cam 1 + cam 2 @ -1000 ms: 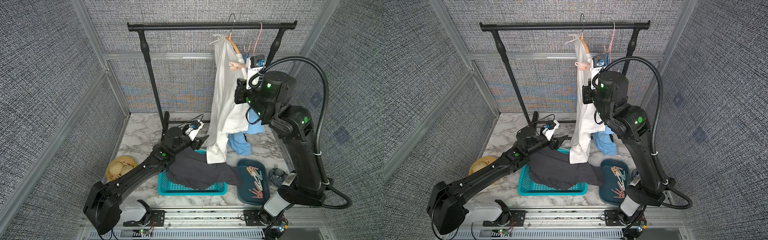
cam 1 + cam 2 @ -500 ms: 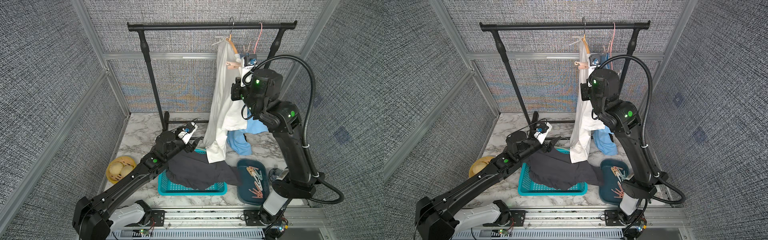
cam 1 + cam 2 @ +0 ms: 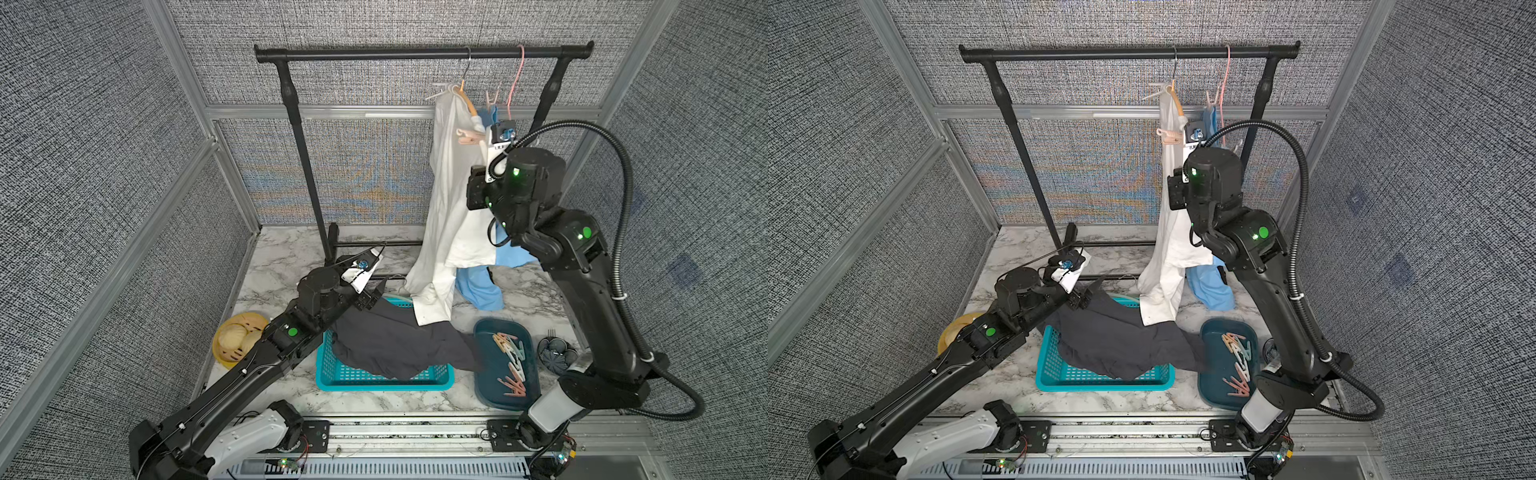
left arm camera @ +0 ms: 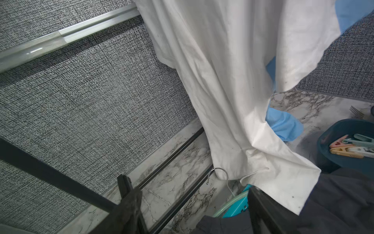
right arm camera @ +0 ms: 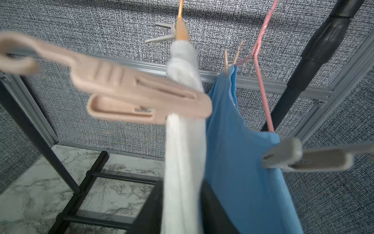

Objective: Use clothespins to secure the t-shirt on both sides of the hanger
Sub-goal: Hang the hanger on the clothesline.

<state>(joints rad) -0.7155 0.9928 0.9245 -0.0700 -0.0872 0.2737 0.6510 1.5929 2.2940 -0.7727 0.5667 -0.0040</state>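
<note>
A white t-shirt (image 3: 449,187) hangs on an orange hanger (image 3: 467,97) from the black rail. A beige clothespin (image 5: 141,97) grips its near shoulder, shown in both top views (image 3: 469,137) (image 3: 1169,136). A pale one (image 5: 162,34) sits at the far shoulder by the hook. My right gripper (image 5: 184,206) stands open just below the beige pin, holding nothing, with shirt cloth hanging between its fingers (image 5: 214,202). My left gripper (image 4: 194,204) is open and empty, low near the shirt's hem (image 4: 263,168). More clothespins (image 3: 509,353) lie in a dark teal tray (image 3: 482,332).
A blue t-shirt (image 5: 242,152) on a pink hanger (image 5: 263,97) hangs right behind, with pins of its own (image 5: 293,156). A turquoise basket (image 3: 374,380) holds a dark grey garment (image 3: 395,340). A spare hanger's hook (image 4: 220,172) lies beside it. A yellow dish (image 3: 239,340) sits at the left.
My right gripper has opened and let go of the cloth just below the beige clothespin, which stays clipped on the white shirt. The left arm has drawn back from the hem and its jaws stand a little wider.
</note>
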